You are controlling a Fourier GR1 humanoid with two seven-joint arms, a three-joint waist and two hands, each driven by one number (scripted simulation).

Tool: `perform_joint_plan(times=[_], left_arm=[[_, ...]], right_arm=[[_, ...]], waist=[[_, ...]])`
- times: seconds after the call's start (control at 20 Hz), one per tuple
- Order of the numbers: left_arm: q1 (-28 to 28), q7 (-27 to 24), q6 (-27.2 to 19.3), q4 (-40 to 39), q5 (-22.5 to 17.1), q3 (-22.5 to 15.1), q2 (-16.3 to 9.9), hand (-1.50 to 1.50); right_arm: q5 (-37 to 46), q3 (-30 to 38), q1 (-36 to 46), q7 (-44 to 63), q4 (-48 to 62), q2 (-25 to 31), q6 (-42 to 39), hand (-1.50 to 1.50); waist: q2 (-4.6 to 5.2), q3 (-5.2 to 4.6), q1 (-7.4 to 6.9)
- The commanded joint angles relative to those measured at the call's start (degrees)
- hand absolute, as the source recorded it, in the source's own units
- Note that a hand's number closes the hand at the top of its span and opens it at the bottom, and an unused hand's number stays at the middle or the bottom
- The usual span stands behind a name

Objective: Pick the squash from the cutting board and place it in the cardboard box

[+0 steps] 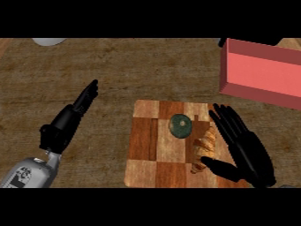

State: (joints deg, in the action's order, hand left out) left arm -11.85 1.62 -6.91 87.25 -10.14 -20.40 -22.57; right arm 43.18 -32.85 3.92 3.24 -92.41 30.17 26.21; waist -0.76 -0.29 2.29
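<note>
Right hand [244, 145] flat, fingers straight, beside squash [180, 125] on board [146, 172], likely lining up grab. Box [270, 75] waits beyond. Left hand [71, 119] relaxed, resting.

Dim, even light falls over the brown counter [114, 75], with no glare. The red box [270, 73] at two o'clock is the brightest patch; its outer wall sits in shade. The black hands read as near-silhouettes, casting no clear shadows.
</note>
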Motion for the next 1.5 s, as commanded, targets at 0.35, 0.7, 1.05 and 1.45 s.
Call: perform_joint_plan(times=[0.35,0.7,1.05,1.45], left_arm=[[-3.48,-1.32,2.26,-4.44,1.24,1.45,1.89,0.0],[-1.89,-2.47,2.37,-5.97,5.72,1.0,6.51,0.0],[2.17,-0.42,6.71,0.61,6.31,4.75,5.49,0.0],[0.98,3.08,8.83,2.01,8.35,6.84,8.25,0.0]], right_arm=[[0.98,-5.76,-1.33,29.59,-29.03,2.9,-32.83,-1.5],[-1.62,-1.95,4.46,36.08,-26.76,-7.69,-41.03,-1.5],[6.45,-3.47,5.06,33.47,-16.08,-15.27,-39.44,-1.5],[9.71,1.04,7.85,28.43,-2.76,-20.12,-38.14,-1.5]], waist=[[0.73,0.16,-1.63],[0.8,0.27,-2.23],[0.73,0.28,-2.38],[0.74,0.29,-2.42]])
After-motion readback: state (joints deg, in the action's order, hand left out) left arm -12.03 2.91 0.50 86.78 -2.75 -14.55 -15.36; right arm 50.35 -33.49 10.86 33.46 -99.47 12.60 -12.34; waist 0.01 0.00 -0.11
